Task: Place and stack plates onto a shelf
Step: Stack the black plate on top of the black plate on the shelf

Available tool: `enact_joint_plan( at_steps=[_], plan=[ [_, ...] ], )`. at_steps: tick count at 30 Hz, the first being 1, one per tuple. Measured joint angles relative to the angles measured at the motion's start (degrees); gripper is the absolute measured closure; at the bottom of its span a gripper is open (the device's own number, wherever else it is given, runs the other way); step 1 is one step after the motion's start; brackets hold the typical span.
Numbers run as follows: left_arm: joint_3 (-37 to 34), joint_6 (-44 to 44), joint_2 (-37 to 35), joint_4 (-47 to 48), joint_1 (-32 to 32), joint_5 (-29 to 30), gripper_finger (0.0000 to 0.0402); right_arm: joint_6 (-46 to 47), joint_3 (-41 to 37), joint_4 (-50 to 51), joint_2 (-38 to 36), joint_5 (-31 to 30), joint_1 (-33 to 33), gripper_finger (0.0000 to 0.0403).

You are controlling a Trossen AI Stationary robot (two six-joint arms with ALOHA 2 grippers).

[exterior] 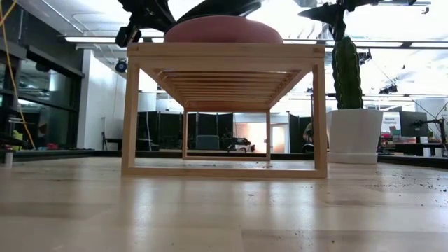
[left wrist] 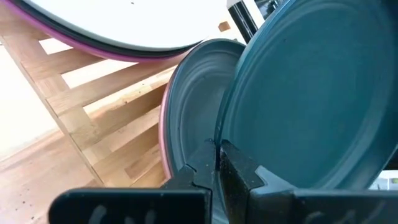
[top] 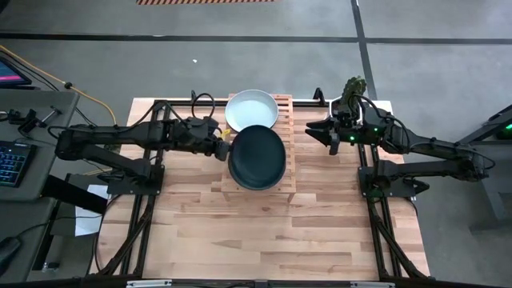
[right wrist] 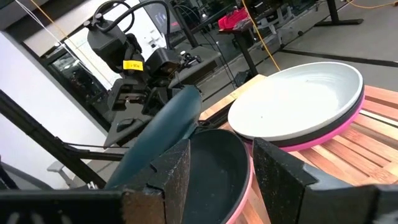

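Shelf: light wooden slat rack (top: 289, 152) on short legs, standing on the plank table (top: 264, 232); straight parallel slats show from below in the low view (exterior: 224, 84).
Far stack: pale plate (top: 251, 109), round, shallow, smooth and glossy, resting on a dark plate on top of a pink plate (right wrist: 348, 118), whose rims show beneath it; the stack sits on the shelf's far end.
Near stack: dark teal plate (right wrist: 214, 171) lying flat on a second pink plate (left wrist: 165, 134), on the shelf's near end.
Held plate: dark teal, matte (top: 257, 156), tilted above the near stack, its lower edge close to the flat dark plate.
Left gripper: (left wrist: 217, 163) fingers clamped on the rim of the held plate.
Right gripper: (top: 320, 133) fingers apart, empty, just beside the shelf.
Background: cactus (exterior: 346, 70) in white pot (exterior: 355, 134).
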State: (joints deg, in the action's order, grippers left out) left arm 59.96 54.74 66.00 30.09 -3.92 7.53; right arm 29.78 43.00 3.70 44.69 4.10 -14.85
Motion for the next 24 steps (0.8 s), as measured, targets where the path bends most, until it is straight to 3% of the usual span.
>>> enact_joint_plan(
  at_steps=[24],
  plan=[
    [0.0,-2.45,0.0,0.02,-0.02,-0.94,0.0397,-0.15,0.0,0.02,0.0,0.22,0.0,0.0246]
  ],
)
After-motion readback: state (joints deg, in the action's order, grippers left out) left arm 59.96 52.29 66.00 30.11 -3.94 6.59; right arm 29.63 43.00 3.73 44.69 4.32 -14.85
